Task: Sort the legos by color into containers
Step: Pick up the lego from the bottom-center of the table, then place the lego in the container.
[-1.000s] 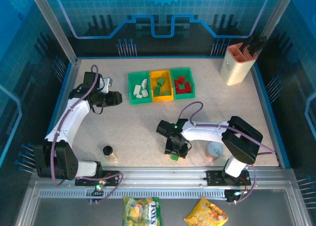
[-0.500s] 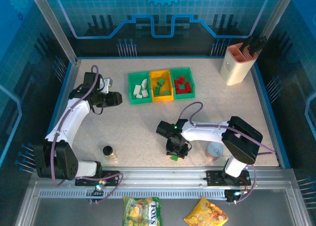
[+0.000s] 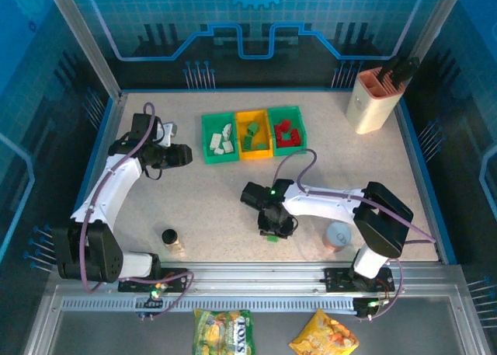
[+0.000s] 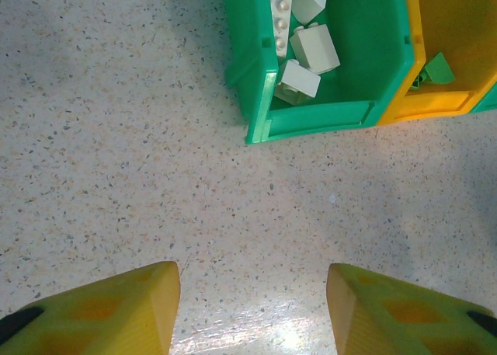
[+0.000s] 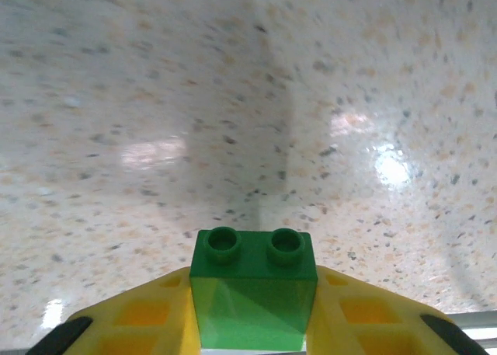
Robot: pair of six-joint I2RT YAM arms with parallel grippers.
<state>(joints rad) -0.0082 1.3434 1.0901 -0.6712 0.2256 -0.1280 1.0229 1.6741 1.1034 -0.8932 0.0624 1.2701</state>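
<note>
Yellow bin (image 3: 255, 156) holds green bricks (image 3: 250, 135); left bin (image 4: 252, 60) beside it has white bricks (image 4: 314, 48), right bin (image 3: 289, 151) red bricks (image 3: 286, 132). Right claw (image 5: 253, 328) grips a green brick (image 5: 253, 281). Left claw (image 4: 252, 304) is open.

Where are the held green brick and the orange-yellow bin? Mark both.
green brick (image 5: 253, 289): right wrist view, middle of its facing side.
orange-yellow bin (image 3: 255, 155): top external view, its near rim.

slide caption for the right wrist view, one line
Right gripper clamps a green lego between its yellow fingers above the speckled table.
</note>
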